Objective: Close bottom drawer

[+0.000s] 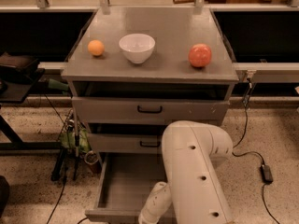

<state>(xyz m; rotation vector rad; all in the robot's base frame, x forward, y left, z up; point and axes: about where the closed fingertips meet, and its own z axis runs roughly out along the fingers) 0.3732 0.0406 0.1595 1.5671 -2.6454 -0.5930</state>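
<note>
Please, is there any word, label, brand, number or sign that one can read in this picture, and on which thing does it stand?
None: no text can be read anywhere.
The grey cabinet, white bowl, orange and red fruit carry no writing.
The white arm shows only small dark holes, no label.
The gripper is not in view: the arm leaves the picture at the lower edge, by the open bottom drawer.

Found on grey cabinet top (173,29): orange (96,47) at 9 o'clock, white bowl (137,47) just beside, red fruit (200,55) at 3 o'clock; gripper unseen past 6 o'clock.
</note>
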